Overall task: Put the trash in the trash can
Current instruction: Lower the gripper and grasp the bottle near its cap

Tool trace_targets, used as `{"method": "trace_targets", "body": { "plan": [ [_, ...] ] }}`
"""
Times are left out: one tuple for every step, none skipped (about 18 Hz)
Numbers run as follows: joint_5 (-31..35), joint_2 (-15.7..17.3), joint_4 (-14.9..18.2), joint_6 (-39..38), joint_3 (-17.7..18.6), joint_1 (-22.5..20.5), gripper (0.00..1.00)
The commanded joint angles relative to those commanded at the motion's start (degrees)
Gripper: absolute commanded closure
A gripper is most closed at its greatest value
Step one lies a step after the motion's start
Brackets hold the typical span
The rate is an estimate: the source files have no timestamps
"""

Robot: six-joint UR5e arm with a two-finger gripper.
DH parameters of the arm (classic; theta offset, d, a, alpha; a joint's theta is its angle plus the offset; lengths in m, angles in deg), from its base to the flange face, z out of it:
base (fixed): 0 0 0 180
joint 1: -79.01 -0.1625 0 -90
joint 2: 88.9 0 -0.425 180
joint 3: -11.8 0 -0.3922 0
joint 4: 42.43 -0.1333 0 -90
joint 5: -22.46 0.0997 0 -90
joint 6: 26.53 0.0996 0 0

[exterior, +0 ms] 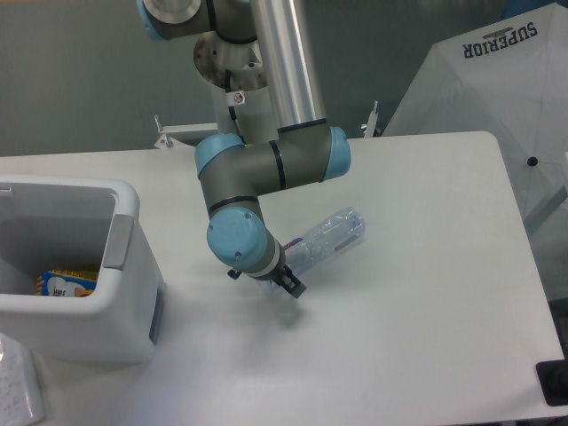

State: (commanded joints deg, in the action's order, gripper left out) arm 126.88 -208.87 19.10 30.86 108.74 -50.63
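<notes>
The arm reached down over the middle of the white table, its wrist bent low so that the gripper sat just above the tabletop at the near end of the clear plastic bottle. The bottle lay on its side, angled up and to the right, with that near end hidden behind the wrist and fingers. Only parts of the 2 dark fingertips showed below the blue wrist cap, so how far apart the fingers stood, and whether they had any hold on the bottle, could not be told. The bottle's label and cap could not be made out, as that end was covered by the wrist. The trash can, a boxy white bin with a thick rounded rim and a grey panel on its right side, stood at the left edge of the table, well apart from the bottle. Inside it, at the bottom, lay a yellow-and-blue package. The tissue could not be found in this view. A white cloth printed with the word SUPERIOR hung beyond the table's far right corner.
</notes>
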Motion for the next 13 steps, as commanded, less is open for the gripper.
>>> {"method": "trace_targets", "body": {
  "plan": [
    [0.0, -0.1, -0.4, -0.2, 0.0, 0.0, 0.46],
    [0.0, 0.0, -0.6, -0.2, -0.1, 0.0, 0.5],
    [0.0, 0.0, -0.7, -0.2, -0.2, 0.0, 0.5],
    [0.0, 0.0, -0.9, -0.2, -0.2, 0.0, 0.51],
    [0.0, 0.2, -0.9, -0.2, -0.3, 0.0, 0.51],
    [-0.1, 0.3, -0.8, -0.2, -0.6, 0.0, 0.51],
    [-0.1, 0.4, -0.7, -0.2, -1.0, 0.0, 0.52],
    [-0.3, 0.7, -0.7, -0.2, -1.4, 0.0, 0.52],
    [-0.6, 1.1, -0.7, -0.1, -1.8, -0.2, 0.52],
    [-0.8, 1.8, -0.7, 0.2, -2.3, -0.3, 0.52],
    [-1.4, 2.3, -0.7, 0.0, -3.3, -0.7, 0.52],
    [-2.3, 2.5, -0.7, -0.2, -4.4, -0.8, 0.52],
    [-3.2, 2.5, -0.7, -0.4, -5.7, -1.0, 0.52]
  ]
}}
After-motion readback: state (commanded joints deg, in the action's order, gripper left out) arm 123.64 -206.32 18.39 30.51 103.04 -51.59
